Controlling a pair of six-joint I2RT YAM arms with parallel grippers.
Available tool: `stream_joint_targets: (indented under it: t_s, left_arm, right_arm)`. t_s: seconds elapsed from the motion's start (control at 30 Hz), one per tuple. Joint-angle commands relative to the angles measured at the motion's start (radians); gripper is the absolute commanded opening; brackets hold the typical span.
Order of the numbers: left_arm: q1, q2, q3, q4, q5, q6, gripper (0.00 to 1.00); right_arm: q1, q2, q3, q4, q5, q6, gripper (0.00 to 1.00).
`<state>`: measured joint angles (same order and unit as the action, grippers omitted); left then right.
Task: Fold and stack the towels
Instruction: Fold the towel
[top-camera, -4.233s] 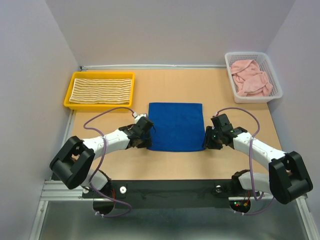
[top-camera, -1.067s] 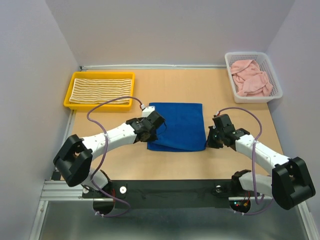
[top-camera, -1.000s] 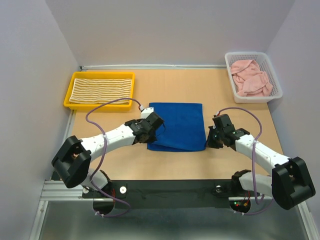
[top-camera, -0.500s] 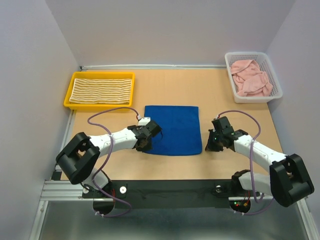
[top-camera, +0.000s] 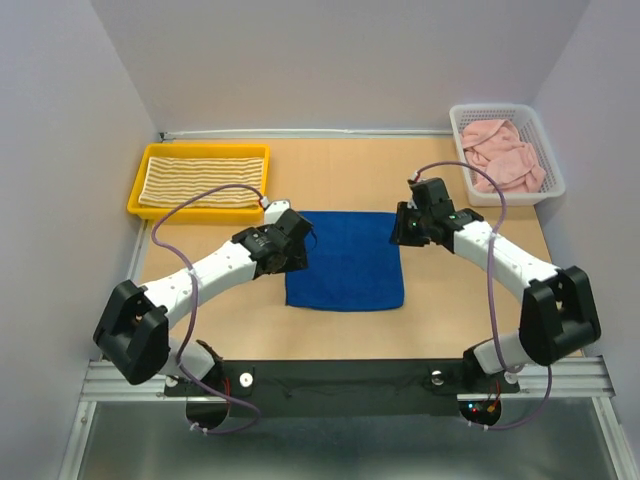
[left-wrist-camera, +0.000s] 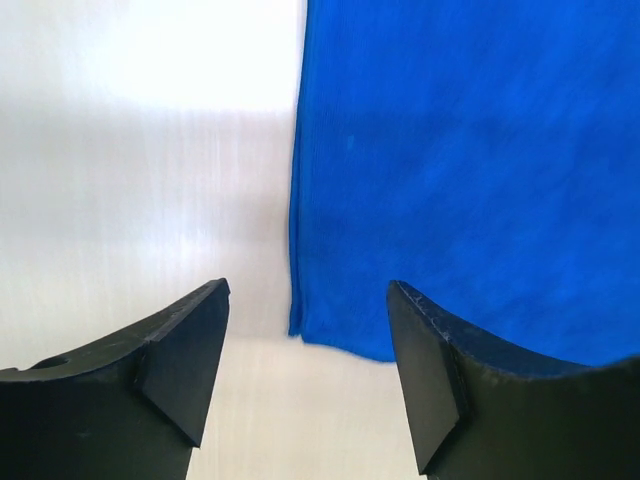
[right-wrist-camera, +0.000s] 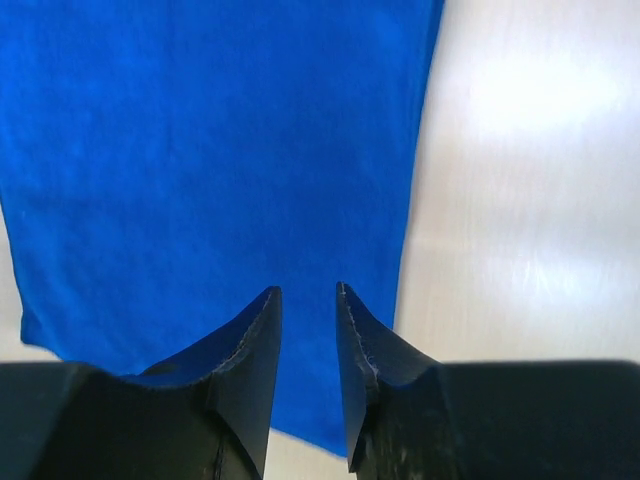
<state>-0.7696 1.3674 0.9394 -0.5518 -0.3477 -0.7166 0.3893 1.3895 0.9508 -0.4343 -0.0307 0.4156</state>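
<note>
The royal blue towel (top-camera: 345, 262) lies flat in the middle of the table. My left gripper (top-camera: 291, 238) hovers over the middle of its left edge, jaws wide open and empty; the left wrist view shows the near left corner (left-wrist-camera: 450, 170) between and beyond the fingers (left-wrist-camera: 180, 350). My right gripper (top-camera: 408, 226) hovers over the far right corner, jaws a narrow gap apart and holding nothing; the cloth (right-wrist-camera: 200, 150) shows beneath them. The yellow-and-cream striped towel (top-camera: 203, 180) lies folded in a yellow tray (top-camera: 200, 150). Pale pink cloth (top-camera: 503, 155) lies crumpled in a white basket (top-camera: 556, 186).
The yellow tray sits at the far left and the white basket at the far right corner. Grey walls close in the table on three sides. A black rail with the arm bases (top-camera: 340, 380) runs along the near edge.
The right gripper moved from the towel's near right corner to its far right corner; the left one rose and is still by its left edge. The left side, lifted and rumpled a second ago, now lies flat, and the towel sits slightly nearer and further left.
</note>
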Motion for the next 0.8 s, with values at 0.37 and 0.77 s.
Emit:
stream_joint_targets:
  t_s: [0.37, 0.77]
  left_arm:
    - [0.159, 0.311, 0.170, 0.259, 0.130, 0.273, 0.42]
    - [0.213, 0.286, 0.055, 0.286, 0.159, 0.278, 0.42]
  right_arm:
    - [-0.090, 0.494, 0.339, 0.266, -0.112, -0.074, 0.31]
    - [-0.194, 0.537, 0.312, 0.302, -0.115, -0.187, 0.31]
